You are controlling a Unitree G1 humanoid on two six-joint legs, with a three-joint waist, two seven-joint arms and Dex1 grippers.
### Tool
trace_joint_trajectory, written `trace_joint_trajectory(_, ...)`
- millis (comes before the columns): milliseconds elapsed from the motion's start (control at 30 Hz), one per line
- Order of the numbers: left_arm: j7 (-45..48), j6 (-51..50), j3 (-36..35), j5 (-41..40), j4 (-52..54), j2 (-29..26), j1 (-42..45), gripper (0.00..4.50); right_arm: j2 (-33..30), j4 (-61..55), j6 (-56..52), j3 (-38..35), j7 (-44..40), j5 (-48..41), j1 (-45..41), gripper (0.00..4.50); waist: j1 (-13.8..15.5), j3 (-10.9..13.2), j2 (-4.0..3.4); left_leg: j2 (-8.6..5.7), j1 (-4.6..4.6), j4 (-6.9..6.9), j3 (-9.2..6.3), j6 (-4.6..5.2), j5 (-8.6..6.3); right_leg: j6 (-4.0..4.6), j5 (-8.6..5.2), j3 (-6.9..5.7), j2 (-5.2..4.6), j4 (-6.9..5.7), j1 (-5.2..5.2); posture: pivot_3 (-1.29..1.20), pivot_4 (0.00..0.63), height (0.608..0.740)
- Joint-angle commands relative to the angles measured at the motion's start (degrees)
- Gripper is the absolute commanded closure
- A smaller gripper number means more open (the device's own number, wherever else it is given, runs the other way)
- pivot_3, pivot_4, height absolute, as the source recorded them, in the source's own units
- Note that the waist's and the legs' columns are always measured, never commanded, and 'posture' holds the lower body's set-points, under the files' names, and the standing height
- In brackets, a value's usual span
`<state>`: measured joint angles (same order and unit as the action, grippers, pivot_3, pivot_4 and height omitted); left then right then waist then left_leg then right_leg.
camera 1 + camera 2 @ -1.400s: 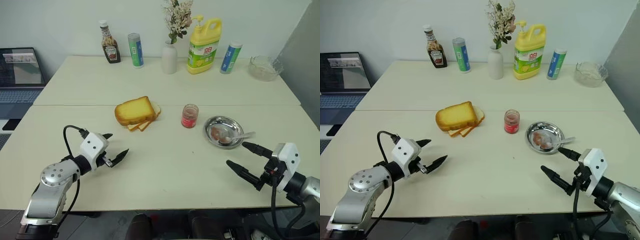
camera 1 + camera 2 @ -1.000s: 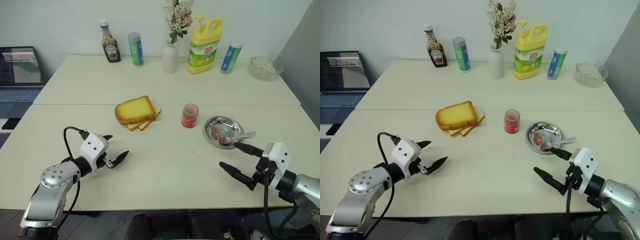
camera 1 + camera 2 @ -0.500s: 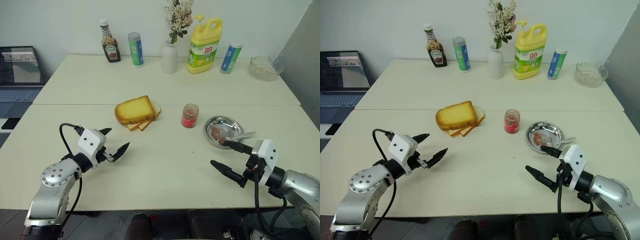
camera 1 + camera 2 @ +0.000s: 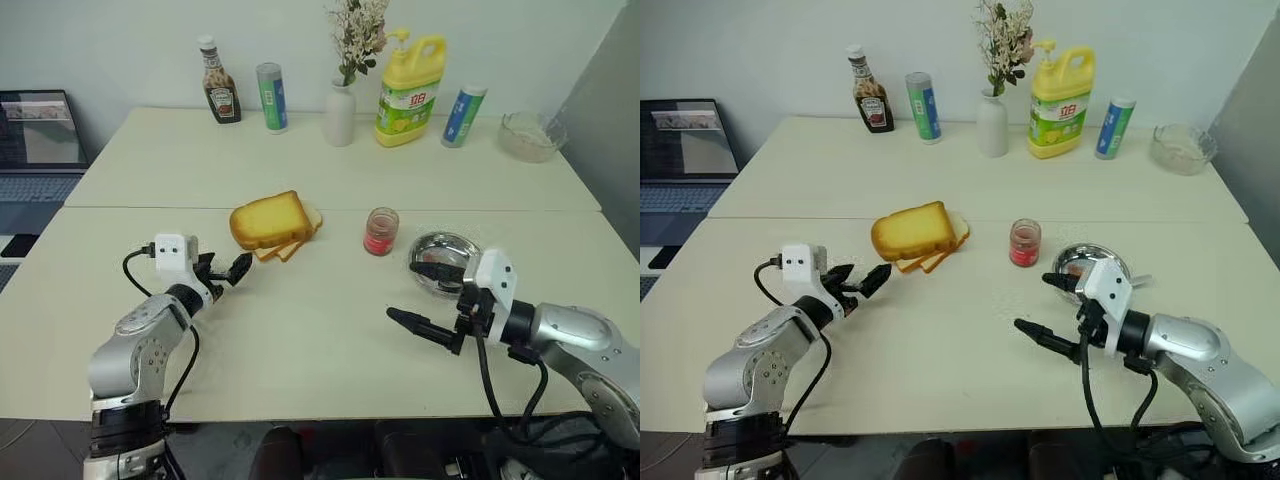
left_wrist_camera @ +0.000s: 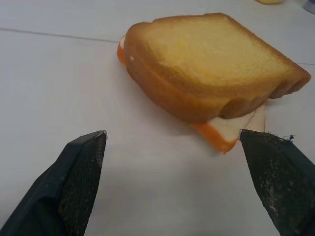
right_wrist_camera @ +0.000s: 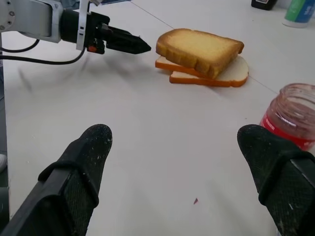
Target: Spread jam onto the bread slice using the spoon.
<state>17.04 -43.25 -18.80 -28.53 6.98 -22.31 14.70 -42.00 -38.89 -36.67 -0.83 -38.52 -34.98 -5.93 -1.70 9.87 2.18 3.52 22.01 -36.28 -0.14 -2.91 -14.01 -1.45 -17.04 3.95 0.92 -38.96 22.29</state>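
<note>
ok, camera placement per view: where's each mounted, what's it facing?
Eye views: head stereo pair, looking down over the table; both arms, left pincer, right pincer.
Left wrist view: along its own open fingers at the bread slice.
Right wrist view: own fingers, facing bread slice, jam, left pincer.
Shared: the bread slice.

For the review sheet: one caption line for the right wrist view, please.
Open right gripper faces the thick bread slice on thinner slices, jam jar beside it, left gripper close to the bread.
</note>
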Motion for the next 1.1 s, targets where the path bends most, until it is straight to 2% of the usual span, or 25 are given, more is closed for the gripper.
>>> trace_joint_trajectory(33,-3.5,-3.2,-4.4,-4.2,-1.6,1.9,4.5,0.00,0.3,-1.3,0.7,0.1,-0.3,0.3,-1.8,0.05,0.0,0.0,0.03,-0.01,0.00,0.00,-0.01,0.00,0.00,0.00,0.00,-0.01,0.00,0.00,0.00,0.00,0.150,0.740)
trace_joint_trajectory(233,-8.0,-6.0,-9.3,-9.0,-7.4,5.7,11.1,0.00,0.7,-0.8,1.8,0.5,-1.3,0.4,-3.8,0.05,0.0,0.0,0.05,-0.03,0.02,-0.01,0.00,-0.01,0.00,-0.02,0.01,-0.03,0.00,0.00,0.00,0.00,0.150,0.740)
trace_joint_trajectory(400,-9.7,-5.8,-10.4,-10.6,-11.5,7.0,14.7,0.00,0.8,-0.3,1.9,1.0,-1.8,0.8,-4.8,0.05,0.0,0.0,0.05,-0.03,0.02,-0.02,-0.02,-0.01,0.00,-0.02,0.02,-0.06,0.00,-0.01,0.00,0.00,0.150,0.740)
trace_joint_trajectory(533,-10.3,-5.4,-10.9,-11.4,-13.4,7.2,16.5,0.87,0.8,-0.6,1.9,1.1,-1.6,0.8,-4.3,0.00,0.0,0.0,0.06,-0.04,0.03,-0.02,-0.02,-0.02,0.00,0.00,0.03,-0.06,0.00,-0.01,0.00,0.00,0.150,0.740)
trace_joint_trajectory(900,-9.4,-3.5,-9.6,-10.0,-11.2,5.5,15.3,4.45,1.0,-1.0,1.6,1.1,-0.9,0.7,-3.9,0.00,0.0,0.0,0.06,-0.04,0.03,-0.03,-0.01,-0.04,0.01,-0.03,0.04,-0.05,-0.01,-0.01,0.00,0.00,0.150,0.740)
trace_joint_trajectory(1100,-5.1,-2.1,-5.6,-8.6,-9.0,3.5,13.3,4.48,1.1,-0.6,1.5,1.3,-1.2,0.6,-4.6,0.00,0.0,0.0,0.05,-0.03,0.03,-0.03,-0.01,-0.04,0.00,-0.01,0.05,-0.05,-0.01,-0.01,0.00,0.00,0.150,0.740)
